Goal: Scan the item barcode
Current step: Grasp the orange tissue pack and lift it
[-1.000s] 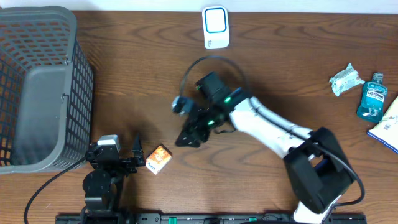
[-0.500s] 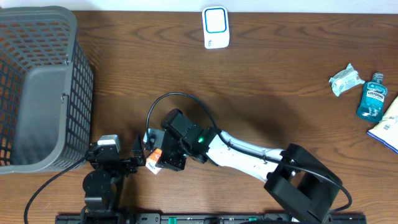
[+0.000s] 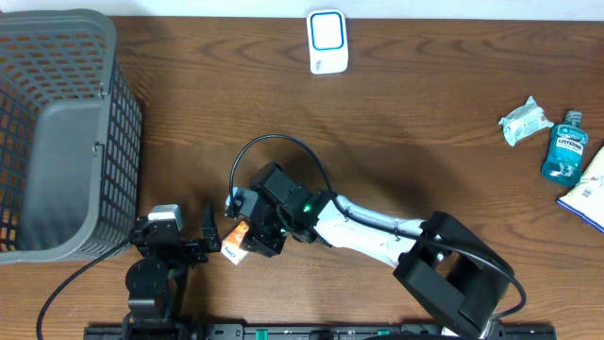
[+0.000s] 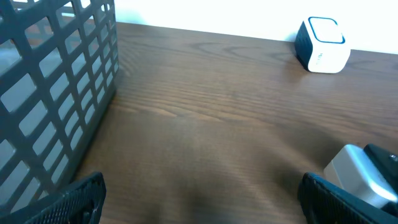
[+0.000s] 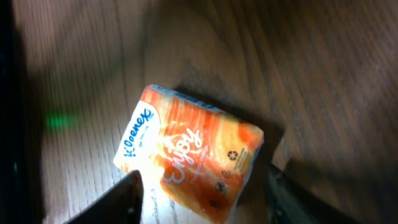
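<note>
The item is an orange and white Kleenex tissue pack (image 5: 193, 155) lying flat on the wooden table; no barcode shows on its upper face. My right gripper (image 5: 202, 193) hovers right over it, jaws open, with one finger (image 5: 127, 196) at the pack's left side and the other at its right. In the overhead view the right gripper (image 3: 250, 234) covers only part of the pack (image 3: 234, 247). My left gripper (image 3: 209, 236) rests just left of it, wide open and empty (image 4: 199, 199). A white and blue scanner (image 3: 327, 41) stands at the table's far edge.
A large grey mesh basket (image 3: 57, 132) fills the left side. At the far right lie a crumpled packet (image 3: 525, 121), a blue mouthwash bottle (image 3: 564, 146) and a booklet (image 3: 590, 194). Part of the right arm (image 4: 364, 177) shows in the left wrist view.
The right arm swung from mid-table down and left onto the tissue pack, and its jaws have narrowed around it. The left arm has not moved.
</note>
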